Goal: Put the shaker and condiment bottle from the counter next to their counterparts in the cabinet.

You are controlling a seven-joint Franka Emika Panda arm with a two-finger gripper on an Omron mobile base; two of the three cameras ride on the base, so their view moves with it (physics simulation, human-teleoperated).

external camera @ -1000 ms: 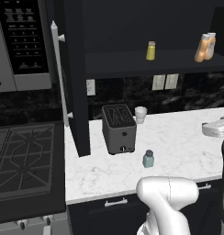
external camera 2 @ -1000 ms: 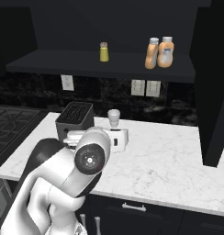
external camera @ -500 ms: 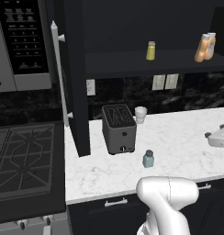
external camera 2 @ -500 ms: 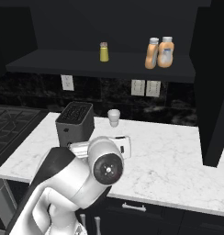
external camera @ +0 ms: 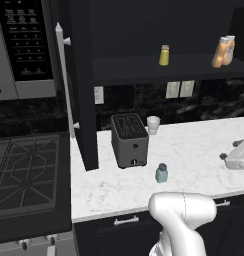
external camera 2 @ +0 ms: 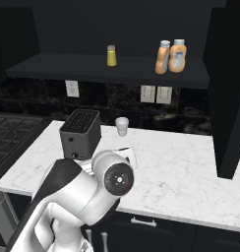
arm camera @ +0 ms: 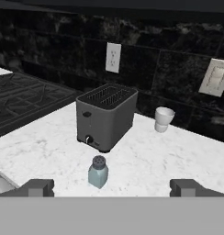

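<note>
The tool [arm camera: 112,187] stands wide open and holds nothing, its two tips well short of the shaker [arm camera: 98,171], which stands upright on the table [arm camera: 146,160] ahead of it. Beyond the shaker sits the toaster [arm camera: 105,116], with a white cup [arm camera: 163,119] off to the right. Since a second ago the arm has swung lower over the table's right end; the shaker has not moved. Both orange bottles [external camera: 222,51] stand on the cabinet shelf [external camera: 144,65] by the yellow shaker [external camera: 164,55].
</note>
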